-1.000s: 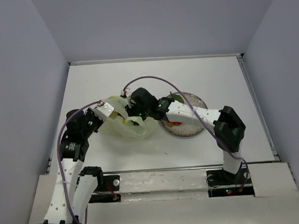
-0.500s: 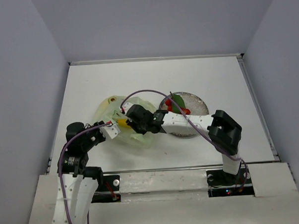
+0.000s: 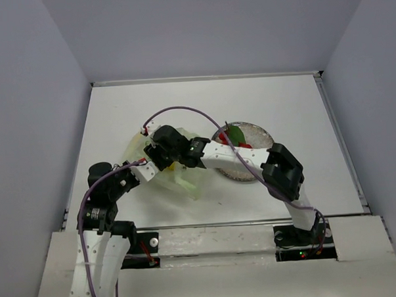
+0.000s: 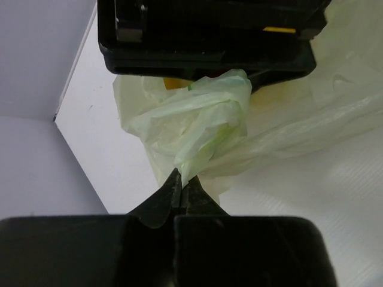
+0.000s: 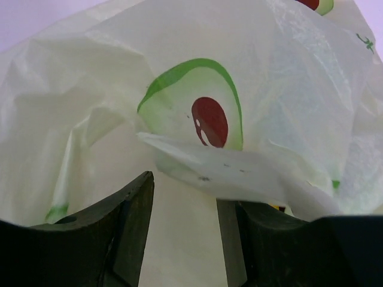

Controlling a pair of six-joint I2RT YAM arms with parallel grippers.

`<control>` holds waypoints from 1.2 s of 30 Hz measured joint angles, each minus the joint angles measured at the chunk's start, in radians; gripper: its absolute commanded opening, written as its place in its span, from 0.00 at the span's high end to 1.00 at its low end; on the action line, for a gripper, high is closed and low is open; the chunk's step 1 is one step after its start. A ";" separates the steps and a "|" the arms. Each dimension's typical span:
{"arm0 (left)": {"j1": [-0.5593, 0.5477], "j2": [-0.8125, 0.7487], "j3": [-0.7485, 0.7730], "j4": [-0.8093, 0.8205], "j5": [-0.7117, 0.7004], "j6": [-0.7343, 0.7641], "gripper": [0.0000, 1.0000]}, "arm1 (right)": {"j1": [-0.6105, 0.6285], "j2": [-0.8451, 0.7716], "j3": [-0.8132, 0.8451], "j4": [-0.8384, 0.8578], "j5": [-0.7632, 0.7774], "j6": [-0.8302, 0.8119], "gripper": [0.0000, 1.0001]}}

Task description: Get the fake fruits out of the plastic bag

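Observation:
The pale yellow-green plastic bag point(image 3: 185, 180) lies crumpled left of the plate. My left gripper point(image 3: 145, 172) is shut, pinching a twisted fold of the bag point(image 4: 200, 122) at its near-left side point(image 4: 180, 181). My right gripper point(image 3: 156, 153) is open, low over the bag's top; in its wrist view the bag point(image 5: 197, 72) with an avocado print fills the frame and a flap lies across the right finger point(image 5: 230, 239). Its jaws point(image 5: 182, 239) hold nothing. Red fruits with a green leaf point(image 3: 236, 139) lie on the plate. Other fruits are hidden; only a yellow speck point(image 5: 275, 207) shows.
The round speckled grey plate point(image 3: 264, 138) sits right of the bag, partly under my right forearm. A purple cable arches over the bag. The white table's raised edges run along the back and both sides.
My right gripper has moved left and farther across the bag, its head now over the bag's top. My left gripper stays pulled back, still pinching the bag. The bag has bunched up.

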 measured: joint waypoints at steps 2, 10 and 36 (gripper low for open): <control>0.000 0.001 0.000 0.016 -0.010 -0.027 1.00 | -0.010 0.042 0.042 0.007 -0.005 0.008 0.46; 0.000 0.005 0.000 0.099 -0.040 -0.147 1.00 | -0.063 0.226 0.196 -0.001 0.061 0.051 0.45; 0.005 0.045 -0.007 0.130 -0.061 -0.164 1.00 | -0.052 0.077 -0.076 -0.036 -0.058 -0.181 0.13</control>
